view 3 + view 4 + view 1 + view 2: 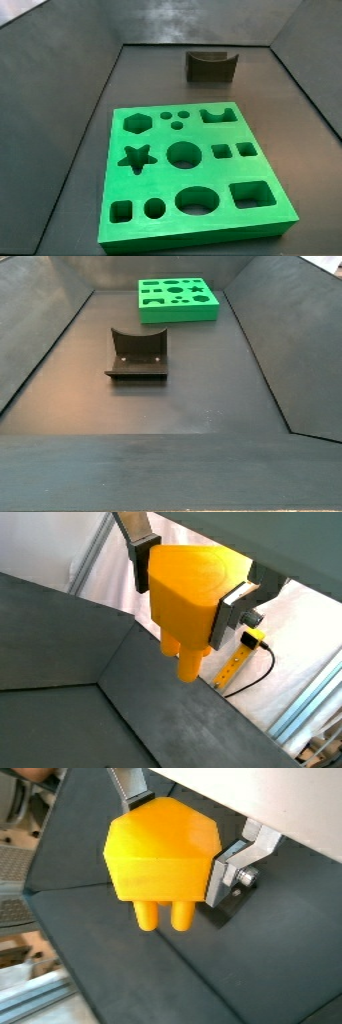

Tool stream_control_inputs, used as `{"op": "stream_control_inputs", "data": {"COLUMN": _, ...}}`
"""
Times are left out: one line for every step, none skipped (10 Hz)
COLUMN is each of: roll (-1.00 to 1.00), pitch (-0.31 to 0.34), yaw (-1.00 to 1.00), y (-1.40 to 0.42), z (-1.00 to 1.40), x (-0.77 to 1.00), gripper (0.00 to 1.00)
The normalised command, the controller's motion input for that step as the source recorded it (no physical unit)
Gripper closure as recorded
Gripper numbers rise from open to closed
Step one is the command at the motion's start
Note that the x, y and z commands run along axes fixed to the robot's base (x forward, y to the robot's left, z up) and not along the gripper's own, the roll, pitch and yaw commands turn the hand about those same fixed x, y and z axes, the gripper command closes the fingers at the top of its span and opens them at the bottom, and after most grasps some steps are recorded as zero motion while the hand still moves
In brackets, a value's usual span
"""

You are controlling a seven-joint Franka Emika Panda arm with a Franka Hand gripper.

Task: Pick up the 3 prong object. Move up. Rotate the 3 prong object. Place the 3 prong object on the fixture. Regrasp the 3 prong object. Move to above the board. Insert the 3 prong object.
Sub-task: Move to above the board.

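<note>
In both wrist views my gripper is shut on the 3 prong object, an orange-yellow block with stubby prongs pointing away from the fingers. It hangs high over the dark bin floor. Neither side view shows the gripper or the held piece. The green board with shaped cut-outs lies flat on the floor. The dark fixture stands apart from the board with nothing in its notch.
Sloping dark walls enclose the bin floor. A yellow strip and black cable lie outside the bin past its rim, against white sheeting.
</note>
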Motion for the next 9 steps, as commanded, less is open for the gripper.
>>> {"op": "stream_control_inputs", "data": {"roll": -1.0, "pitch": -0.003, "yaw": -0.12, "y": -1.0, "z": 0.15, "x": -0.4, "gripper": 1.0}}
{"op": "stream_control_inputs", "data": {"roll": -1.0, "pitch": -0.012, "yaw": -0.12, "y": -1.0, "z": 0.17, "x": -0.43, "gripper": 1.0}}
{"op": "stream_control_inputs", "data": {"roll": -1.0, "pitch": -0.012, "yaw": -0.12, "y": -1.0, "z": 0.16, "x": -0.43, "gripper": 1.0}}
{"op": "stream_control_inputs", "data": {"roll": -1.0, "pitch": -0.015, "yaw": -0.12, "y": -1.0, "z": 0.16, "x": -0.46, "gripper": 1.0}}
{"op": "stream_control_inputs", "data": {"roll": -1.0, "pitch": -0.017, "yaw": -0.12, "y": -1.0, "z": 0.17, "x": -0.49, "gripper": 1.0}}
{"op": "stream_control_inputs", "data": {"roll": -1.0, "pitch": -0.017, "yaw": -0.12, "y": -1.0, "z": 0.17, "x": -0.53, "gripper": 1.0}}
{"op": "stream_control_inputs", "data": {"roll": -1.0, "pitch": -0.021, "yaw": -0.12, "y": -0.91, "z": 0.17, "x": -0.52, "gripper": 1.0}}
{"op": "stream_control_inputs", "data": {"roll": -1.0, "pitch": -0.034, "yaw": -0.11, "y": -0.51, "z": 0.1, "x": -0.35, "gripper": 1.0}}
{"op": "stream_control_inputs", "data": {"roll": -1.0, "pitch": -0.042, "yaw": -0.11, "y": -0.26, "z": 0.05, "x": -0.24, "gripper": 1.0}}
